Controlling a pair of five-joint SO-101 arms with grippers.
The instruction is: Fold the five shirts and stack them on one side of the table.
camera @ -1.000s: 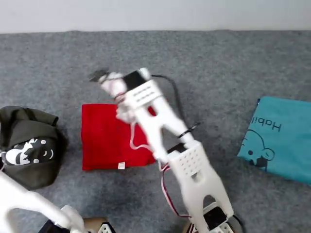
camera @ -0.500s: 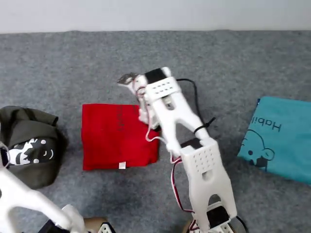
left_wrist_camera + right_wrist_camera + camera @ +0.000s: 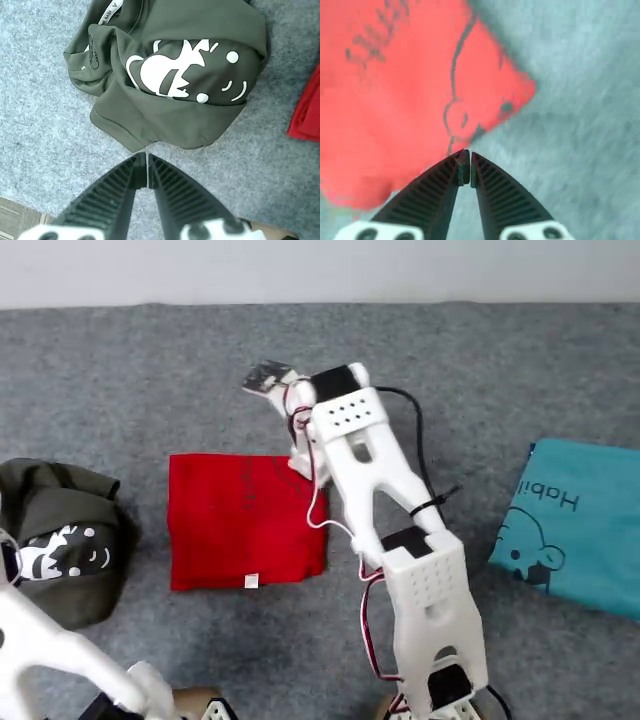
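Observation:
A folded red shirt (image 3: 245, 520) lies flat in the middle of the grey table (image 3: 480, 370). My right gripper (image 3: 465, 167) is shut with nothing in it, its tips right at a corner of the red shirt (image 3: 405, 95); from above that is the far right corner (image 3: 302, 455). A crumpled dark green shirt (image 3: 60, 540) with a white print lies at the left. My left gripper (image 3: 147, 170) is shut and empty, just off the edge of the green shirt (image 3: 175, 75). A teal shirt (image 3: 580, 525) lies at the right.
The left arm (image 3: 45, 650) comes up from the near left corner. The right arm (image 3: 420, 580) crosses the table's middle from its base at the front. Bare grey cloth stretches along the back and between the red and teal shirts.
The right arm has swung to the right, carrying its shut gripper from over the red shirt's far edge to its far right corner. The shirts and the left arm have stayed put.

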